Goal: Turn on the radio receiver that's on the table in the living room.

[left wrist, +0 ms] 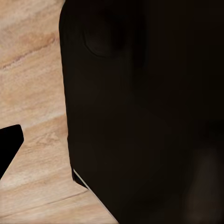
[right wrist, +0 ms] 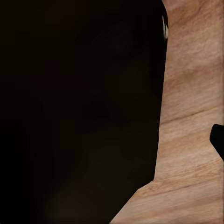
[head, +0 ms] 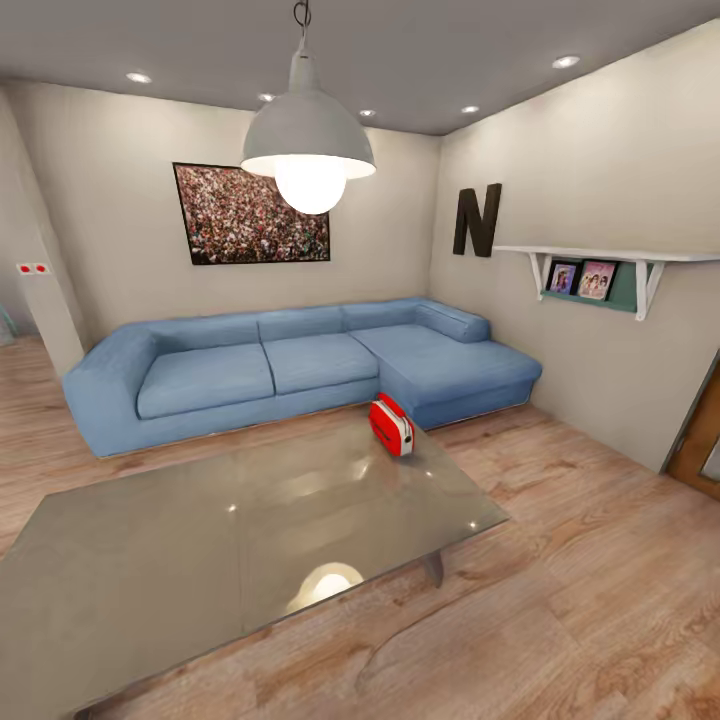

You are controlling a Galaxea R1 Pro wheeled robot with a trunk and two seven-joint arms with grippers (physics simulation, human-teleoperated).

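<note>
Down at your sides, both wrist cameras look past a large dark body (left wrist: pixel 144 112) at wood-plank floor (left wrist: pixel 32 93); a black tip cuts into each picture's edge, but you cannot tell whether either pincer is spread or pressed together. Neither arm is raised toward anything yet.

Take the table (head: pixel 150 560) as your landmark. It sits low in front of you, its glossy top reflecting the pendant lamp (head: pixel 308 140). The radio receiver (head: pixel 391 424) stands at the table's far right corner, on the side nearest the blue sofa (head: pixel 300 365). Its long axis runs roughly from the sofa toward you, slanting rightward, with the striped silver end facing you.

That corner lies right of your centre, so your right arm looks the nearer one. You will likely need to drive closer along the table's right side before reaching.
</note>
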